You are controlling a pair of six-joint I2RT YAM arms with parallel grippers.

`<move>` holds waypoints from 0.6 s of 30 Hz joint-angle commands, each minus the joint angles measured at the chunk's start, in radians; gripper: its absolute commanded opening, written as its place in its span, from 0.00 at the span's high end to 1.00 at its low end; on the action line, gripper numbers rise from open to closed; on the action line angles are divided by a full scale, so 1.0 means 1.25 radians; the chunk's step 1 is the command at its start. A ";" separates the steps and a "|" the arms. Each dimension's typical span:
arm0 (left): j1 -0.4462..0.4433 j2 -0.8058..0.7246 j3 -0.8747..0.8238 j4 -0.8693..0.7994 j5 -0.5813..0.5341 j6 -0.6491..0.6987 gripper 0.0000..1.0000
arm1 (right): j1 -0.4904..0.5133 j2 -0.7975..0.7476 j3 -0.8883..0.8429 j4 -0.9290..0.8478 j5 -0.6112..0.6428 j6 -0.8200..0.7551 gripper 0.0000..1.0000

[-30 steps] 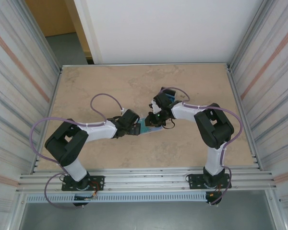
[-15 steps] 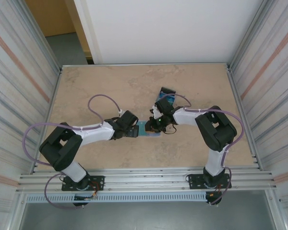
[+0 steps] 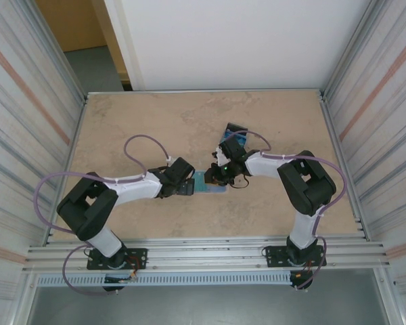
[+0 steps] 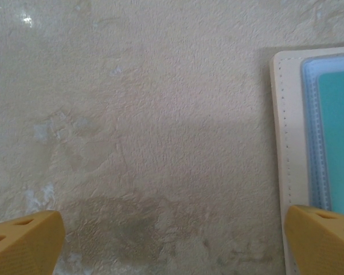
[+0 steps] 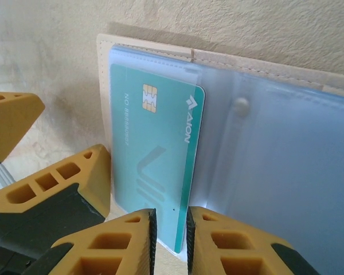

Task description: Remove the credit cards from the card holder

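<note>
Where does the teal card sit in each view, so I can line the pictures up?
Top external: teal card just below frame centre.
Left wrist: teal card at the right edge, cut off by the frame.
Right wrist: teal card centre-left, chip towards the top.
Shared landmark: the card holder, its beige stitched border running beside the card.

Both arms fold in low from bent elbows, and their wrists almost meet in the middle. The left hand (image 4: 172,229) holds its fingers spread wide. The right hand (image 5: 171,215) faces it, fingers drawn nearly together with a slim gap between them.
</note>
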 commanded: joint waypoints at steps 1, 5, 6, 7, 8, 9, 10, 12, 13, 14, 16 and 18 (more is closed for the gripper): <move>-0.004 0.009 0.011 -0.016 -0.021 -0.011 0.01 | 0.009 0.000 0.015 -0.005 0.006 0.013 0.75; -0.003 0.006 0.007 -0.022 -0.023 -0.011 0.01 | 0.011 0.011 0.017 0.003 0.003 0.013 0.75; -0.004 0.007 0.006 -0.022 -0.023 -0.011 0.01 | 0.011 0.014 0.017 0.006 0.001 0.014 0.75; -0.004 0.007 0.006 -0.024 -0.021 -0.012 0.01 | 0.011 0.016 0.017 0.009 0.000 0.014 0.75; -0.004 0.007 0.006 -0.023 -0.021 -0.012 0.01 | 0.010 0.018 0.018 0.010 -0.002 0.016 0.75; -0.002 0.007 0.004 -0.023 -0.019 -0.013 0.01 | 0.012 0.022 0.018 0.012 -0.002 0.016 0.75; -0.004 0.008 0.006 -0.022 -0.020 -0.013 0.01 | 0.012 0.023 0.018 0.014 -0.002 0.017 0.75; -0.004 0.008 0.006 -0.022 -0.021 -0.015 0.01 | 0.012 0.025 0.019 0.016 -0.002 0.019 0.75; -0.004 0.008 0.006 -0.022 -0.020 -0.015 0.01 | 0.013 0.026 0.019 0.017 -0.001 0.020 0.75; -0.004 0.007 0.006 -0.022 -0.020 -0.015 0.01 | 0.013 0.027 0.018 0.016 0.001 0.021 0.74; -0.004 0.008 0.006 -0.021 -0.021 -0.015 0.01 | 0.013 0.027 0.019 0.017 0.001 0.022 0.74; -0.004 0.008 0.006 -0.021 -0.021 -0.015 0.01 | 0.012 0.030 0.019 0.024 -0.006 0.023 0.74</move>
